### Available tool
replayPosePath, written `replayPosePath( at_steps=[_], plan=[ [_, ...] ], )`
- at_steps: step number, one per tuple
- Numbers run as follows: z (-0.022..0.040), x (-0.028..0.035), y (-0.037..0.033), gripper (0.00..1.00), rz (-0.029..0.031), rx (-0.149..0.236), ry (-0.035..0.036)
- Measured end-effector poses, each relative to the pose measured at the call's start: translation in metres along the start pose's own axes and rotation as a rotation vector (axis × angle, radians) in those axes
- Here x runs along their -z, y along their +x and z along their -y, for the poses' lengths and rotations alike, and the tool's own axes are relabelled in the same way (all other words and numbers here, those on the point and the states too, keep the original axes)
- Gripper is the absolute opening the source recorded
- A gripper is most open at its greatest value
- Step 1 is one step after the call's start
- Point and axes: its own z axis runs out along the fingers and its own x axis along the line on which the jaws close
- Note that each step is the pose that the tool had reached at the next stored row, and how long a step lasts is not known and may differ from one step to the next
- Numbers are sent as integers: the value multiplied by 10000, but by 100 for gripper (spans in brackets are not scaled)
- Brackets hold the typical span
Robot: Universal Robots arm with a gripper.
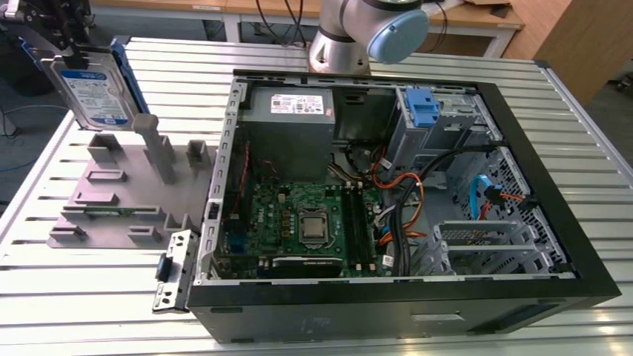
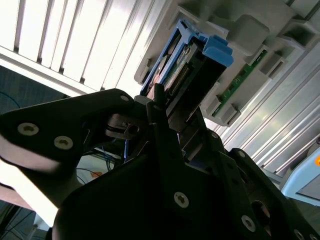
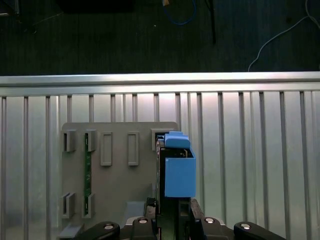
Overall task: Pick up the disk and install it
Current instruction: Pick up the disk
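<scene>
Slatted aluminium table; slats reflect bright light. Far side: wooden desk, with a wooden panel at the exterior view's right. Dark floor beyond the table edge carries loose cables.

This is a robotics lab or workshop: a slotted aluminium table carries an open computer case and a grey holder plate, the arm's base stands at its edge, wooden desks stand behind
</scene>
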Motion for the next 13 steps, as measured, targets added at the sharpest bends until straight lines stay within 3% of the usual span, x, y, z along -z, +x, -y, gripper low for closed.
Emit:
replayPosePath(
  at_steps=[13],
  plan=[
    [-2,93,-4,35,1,0,1]
  ],
)
